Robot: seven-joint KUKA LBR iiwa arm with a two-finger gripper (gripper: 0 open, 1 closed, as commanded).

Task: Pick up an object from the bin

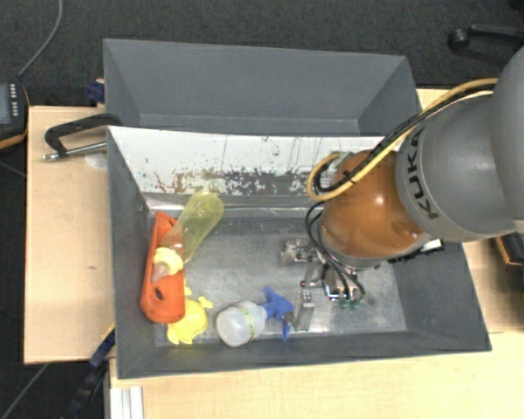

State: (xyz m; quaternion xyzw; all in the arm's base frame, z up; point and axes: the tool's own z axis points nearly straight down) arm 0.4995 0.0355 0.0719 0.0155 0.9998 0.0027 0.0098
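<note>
Against the left wall of the grey bin [127, 260] lies a long orange plastic toy [160, 297], set lengthwise from the back toward the front. A see-through yellow-green tube [198, 218] leans across its upper half, slanting from the back wall down to the left, and its pale rounded end rests on the orange toy. At the front end of the orange toy, and touching it, is a small yellow toy [188, 323] with an uneven outline, close to the front wall. Just to the right of it a whitish, see-through bottle [236, 324] lies on its side near the front wall.

Touching the right end of the bottle is a small blue toy [278, 306] with thin limbs, flat on the bin floor a little right of the middle. It is the thing nearest the gripper [313, 297], which hangs low over the floor just beside the toy on its right. From this angle I cannot tell how far the gripper is open, or whether it has hold of anything. The floor under and behind it is bare metal.

Above the gripper sits the rounded orange cover [367, 221] of the wrist, with a yellow cable [437, 103] looping over it. The thick grey arm [480, 164] reaches in from the right, over the right wall of the bin.
</note>
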